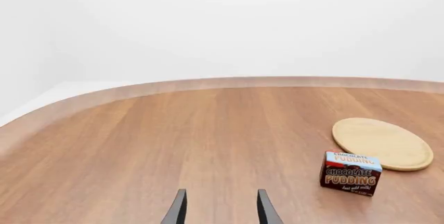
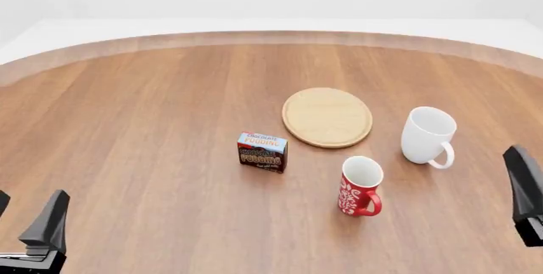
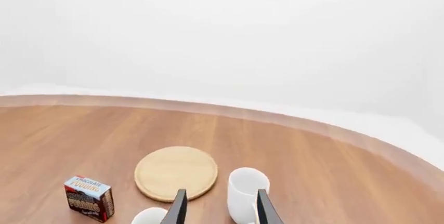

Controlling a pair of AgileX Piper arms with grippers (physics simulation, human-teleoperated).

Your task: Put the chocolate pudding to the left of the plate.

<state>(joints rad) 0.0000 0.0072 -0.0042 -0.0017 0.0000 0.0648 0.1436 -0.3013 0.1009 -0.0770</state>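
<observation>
The round wooden table (image 2: pixel 127 128) fills most of the front view, its curved rim arcing across the upper part of the frame against a plain white backdrop. Just right of the frame's centre lies the plate (image 2: pixel 327 117), a flat light-wood disc with a thin raised rim, nothing on it. To its right, toward the right side of the frame, stands the white mug (image 2: pixel 426 135), upright, its handle turned toward the lower right. Below the plate and slightly right of centre stands the red patterned mug (image 2: pixel 360 185), also upright, handle at its lower right, apart from both the plate and the white mug. The chocolate pudding (image 2: pixel 262 151) sits upright just left of centre, at the plate's lower-left edge, near the rim but with a sliver of table between them; its lettered face turns toward the bottom of the frame. The left gripper (image 2: pixel 25 223) is in the lower left corner, well away from every object; in the left wrist view its fingers (image 1: pixel 178 208) stand parted with bare table between them, holding nothing. The right gripper (image 2: pixel 524 191) is at the right edge, lower half; the right wrist view shows its fingers (image 3: pixel 263 208) likewise spread and empty.
</observation>
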